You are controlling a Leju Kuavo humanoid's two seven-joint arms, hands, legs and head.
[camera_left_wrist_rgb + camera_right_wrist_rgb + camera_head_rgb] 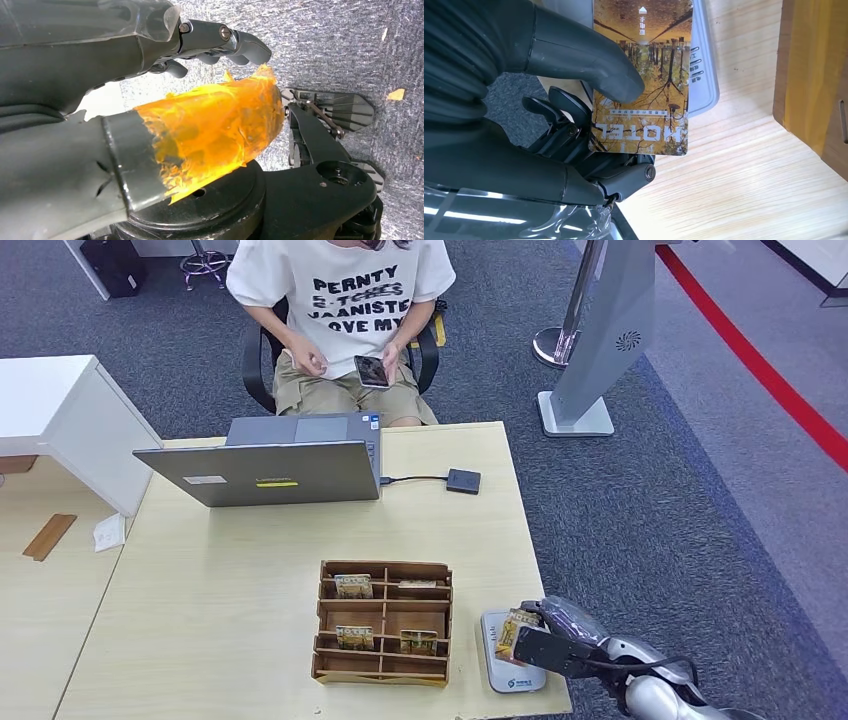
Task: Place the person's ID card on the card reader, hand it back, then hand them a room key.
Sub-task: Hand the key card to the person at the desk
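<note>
Grey carpet (620,530) all around, with a red line (760,370) running across it on the right, and a light wood table (240,570) in the middle of the head view. On the table there's a grey laptop (262,470) with its lid up, and a cable runs from it to a small dark box (463,480) lying flat near the far right side. Closer to the robot sits a wooden tray (383,621) split into compartments, with 4 cards standing in different slots.

Right beside the tray, at the table's near right corner, is the white card reader (505,660). The right hand (548,640) is over it, pinching a card (517,633) between thumb and fingers. In the right wrist view that card (642,80) has a golden tree-lined picture and the word HOTEL printed on it, the thumb (589,60) is pressed on its face, and the reader (704,75) sits just behind it. Can't tell if the card actually touches the reader.

The left hand (150,100) hangs over the carpet, holding nothing, fingers spread apart, and its thumb tip is wrapped in orange tape (215,130).

A person (345,320) in a white printed T-shirt sits on a chair across the table, holding a phone (371,370) in their lap. A white cabinet (60,420) stands to the left, and a grey stand (600,350) to the right.
</note>
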